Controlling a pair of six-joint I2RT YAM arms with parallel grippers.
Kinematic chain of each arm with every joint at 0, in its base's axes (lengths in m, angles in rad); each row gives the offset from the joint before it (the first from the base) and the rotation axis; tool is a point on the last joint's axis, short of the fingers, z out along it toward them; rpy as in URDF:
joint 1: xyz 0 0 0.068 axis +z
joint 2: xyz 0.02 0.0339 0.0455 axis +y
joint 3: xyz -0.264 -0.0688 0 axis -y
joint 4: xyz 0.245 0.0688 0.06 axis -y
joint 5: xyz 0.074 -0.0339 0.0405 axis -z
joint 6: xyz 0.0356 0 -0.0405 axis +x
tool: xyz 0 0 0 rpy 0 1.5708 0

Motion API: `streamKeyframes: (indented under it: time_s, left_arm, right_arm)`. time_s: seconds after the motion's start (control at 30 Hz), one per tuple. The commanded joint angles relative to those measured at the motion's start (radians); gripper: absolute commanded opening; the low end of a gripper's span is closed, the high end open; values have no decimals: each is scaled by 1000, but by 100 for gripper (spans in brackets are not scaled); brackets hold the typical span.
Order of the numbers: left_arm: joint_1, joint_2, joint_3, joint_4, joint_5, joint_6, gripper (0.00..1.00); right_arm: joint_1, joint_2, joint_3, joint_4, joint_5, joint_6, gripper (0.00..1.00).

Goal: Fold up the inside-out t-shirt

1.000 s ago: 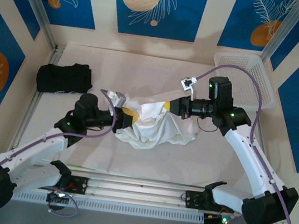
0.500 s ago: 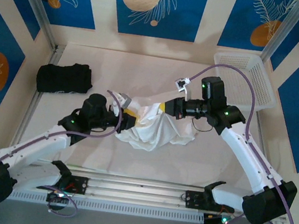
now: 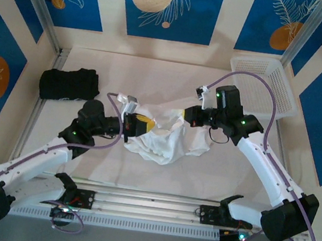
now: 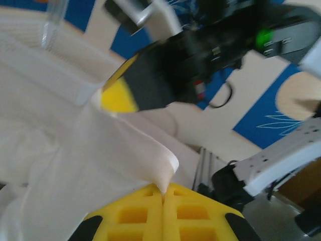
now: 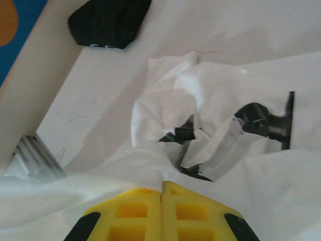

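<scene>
The inside-out t-shirt (image 3: 167, 141) is a bunched white heap at mid-table, lifted a little between both arms. My left gripper (image 3: 144, 122) is at its left side, with the yellow pads shut on a folded edge of the cloth (image 4: 163, 190). From the right, my right gripper (image 3: 181, 115) meets the heap and is shut on another white fold (image 5: 161, 184). Below it the t-shirt (image 5: 200, 90) lies crumpled, and a dark print (image 5: 261, 123) shows among the folds. The two grippers are close together, facing each other across the cloth.
A black folded garment (image 3: 69, 84) lies at the far left of the table. A white basket (image 3: 267, 82) stands at the back right corner. A metal rail (image 3: 148, 206) runs along the near edge between the arm bases.
My left gripper has closed onto the shirt's edge and risen slightly. The right gripper, still shut on the cloth, has shifted a little, and the heap has spread wider.
</scene>
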Motion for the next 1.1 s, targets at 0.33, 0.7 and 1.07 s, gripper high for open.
streamKeyframes:
  time_s: [0.33,0.7,1.07]
  left_arm:
    - [24,-6,9,134,118,-29,0]
    - [28,-11,42,20,124,72,0]
    - [27,-11,62,-23,137,96,0]
  right_arm:
    - [42,-137,-59,-15,54,-144,27]
    - [197,-278,-199,139,-45,-326,32]
    - [208,-102,-87,42,-74,-447,47]
